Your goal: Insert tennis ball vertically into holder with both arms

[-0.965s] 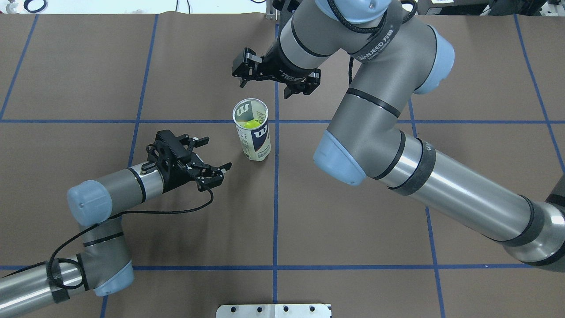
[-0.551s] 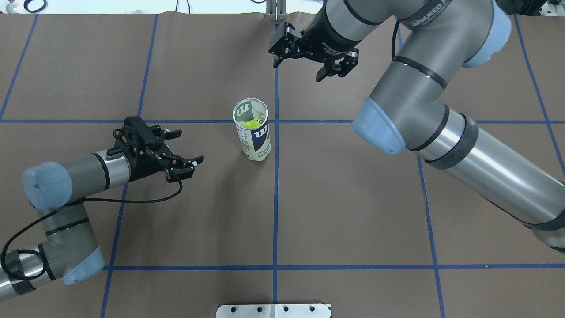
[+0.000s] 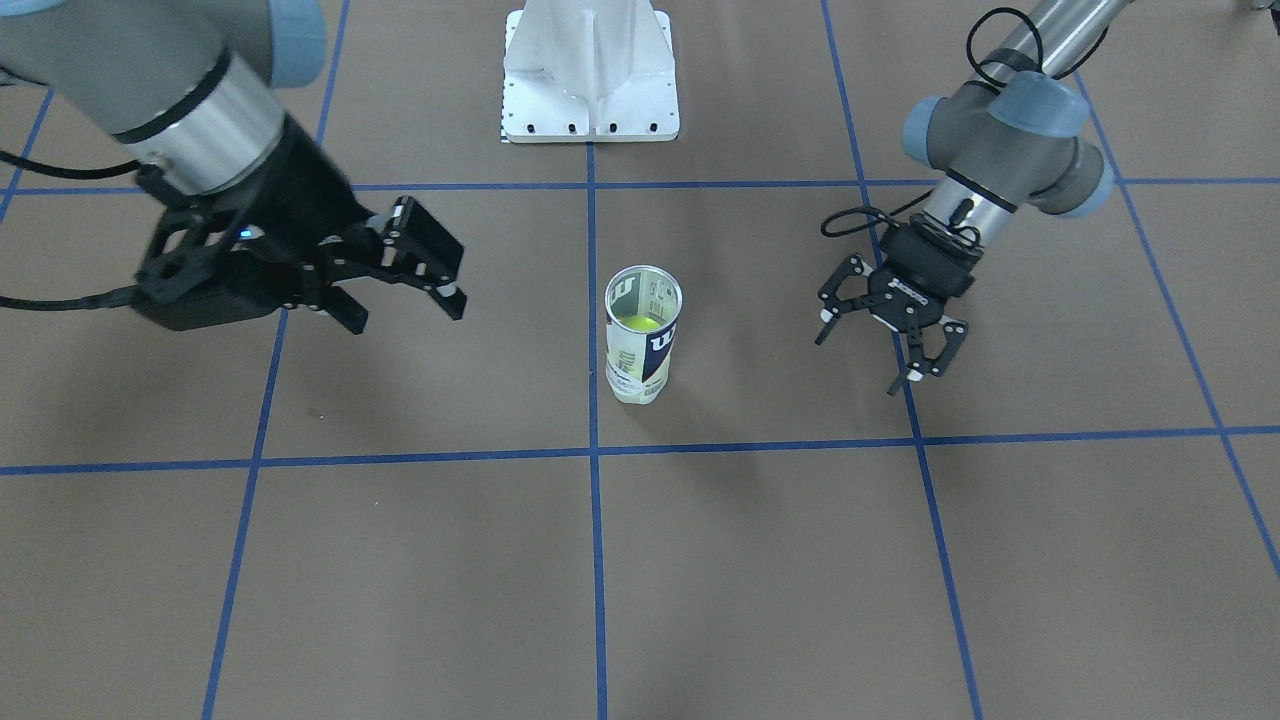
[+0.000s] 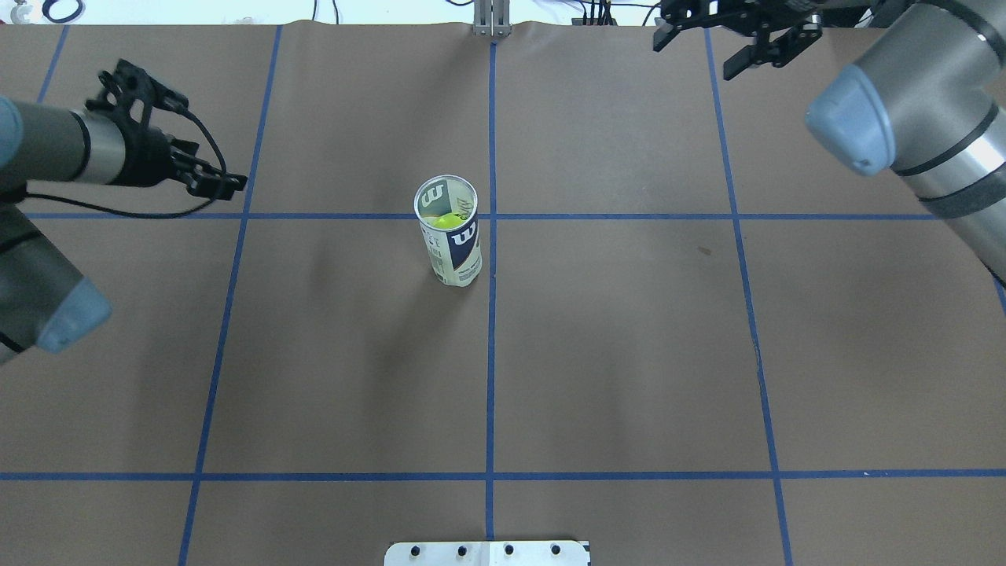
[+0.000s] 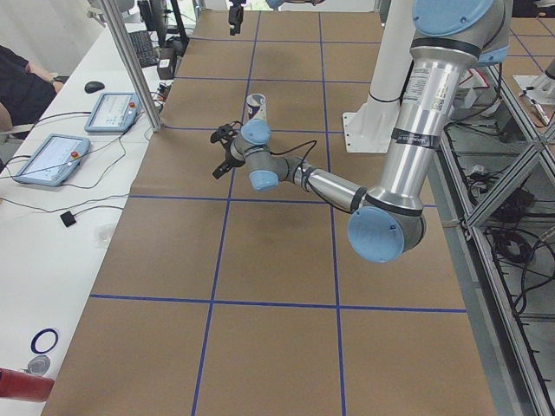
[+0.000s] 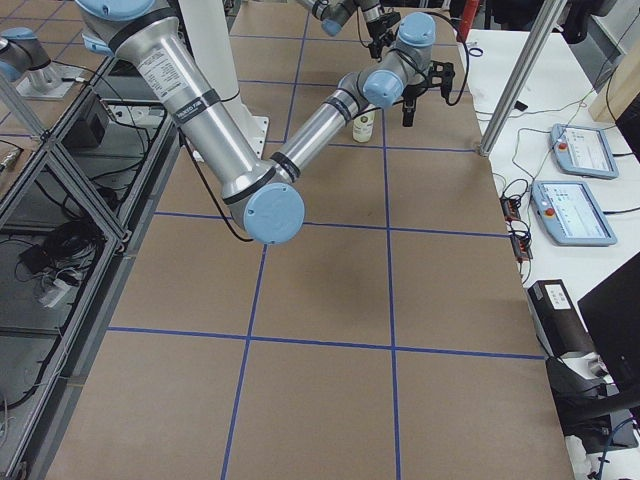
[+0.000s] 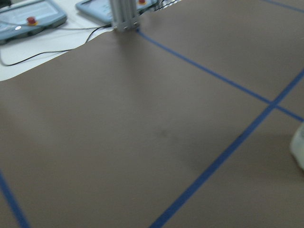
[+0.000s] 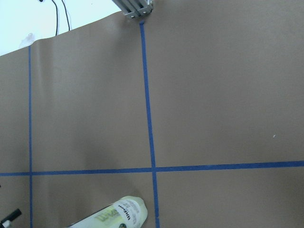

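Observation:
The holder, a clear can [image 4: 449, 236] with a navy "W" label, stands upright at the table's middle. A yellow-green tennis ball [image 4: 446, 221] lies inside it, also seen through the open rim in the front view [image 3: 640, 322]. My left gripper [image 4: 212, 145] is open and empty, far to the can's left; in the front view [image 3: 885, 340] it hangs above the table. My right gripper [image 4: 695, 56] is open and empty at the far right near the table's back edge; in the front view [image 3: 400, 290] it is raised. The can's base shows in the right wrist view [image 8: 116, 216].
The white metal pedestal base [image 3: 590, 70] stands at the robot's side of the table. Blue tape lines cross the brown cover. Operator pendants [image 5: 52, 158] lie on the white bench beyond the far edge, by an aluminium post [image 5: 130, 65].
Both arms have drawn back from the can. The left gripper moved left and away; the right gripper moved right toward the far edge. Both stayed open; can and ball unmoved.

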You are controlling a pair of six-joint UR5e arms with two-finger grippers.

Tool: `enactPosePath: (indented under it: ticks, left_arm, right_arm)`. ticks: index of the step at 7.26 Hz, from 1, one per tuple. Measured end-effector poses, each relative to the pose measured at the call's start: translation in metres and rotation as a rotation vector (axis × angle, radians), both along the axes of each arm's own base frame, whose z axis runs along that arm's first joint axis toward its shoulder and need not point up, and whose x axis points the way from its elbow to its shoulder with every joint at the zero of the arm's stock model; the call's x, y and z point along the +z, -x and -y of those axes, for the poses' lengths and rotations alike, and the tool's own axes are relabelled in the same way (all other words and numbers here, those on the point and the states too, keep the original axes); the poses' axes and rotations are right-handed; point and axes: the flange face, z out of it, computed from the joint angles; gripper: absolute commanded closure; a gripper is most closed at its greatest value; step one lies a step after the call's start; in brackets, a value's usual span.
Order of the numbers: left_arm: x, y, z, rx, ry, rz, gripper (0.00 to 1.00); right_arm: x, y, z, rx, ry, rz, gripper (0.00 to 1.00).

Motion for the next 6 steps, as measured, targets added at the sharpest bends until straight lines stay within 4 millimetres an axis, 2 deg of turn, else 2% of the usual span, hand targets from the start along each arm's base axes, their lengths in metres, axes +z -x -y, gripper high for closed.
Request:
enactPosePath:
  ticks: [1,2,4,5,6]
  left_arm:
    - [-0.008,0.033,0.030,0.049,0.143,0.029,0.01]
    - [-0.005,0.053,0.047,0.077,0.227,0.075,0.01]
    - [0.040,0.101,0.075,0.072,0.258,0.216,0.01]
    - [0.057,0.127,0.086,0.079,0.196,0.321,0.01]
    - [0.071,0.144,0.093,0.116,0.150,0.408,0.01]
  right_arm:
    - [0.043,-0.033,0.006,-0.023,-0.043,-0.040,0.01]
    - [0.084,-0.059,0.007,-0.059,-0.082,-0.087,0.01]
    - [0.160,-0.101,0.010,-0.147,-0.118,-0.201,0.01]
    - [0.192,-0.118,0.011,-0.206,-0.121,-0.274,0.01]
    - [0.222,-0.133,0.010,-0.278,-0.124,-0.349,0.01]
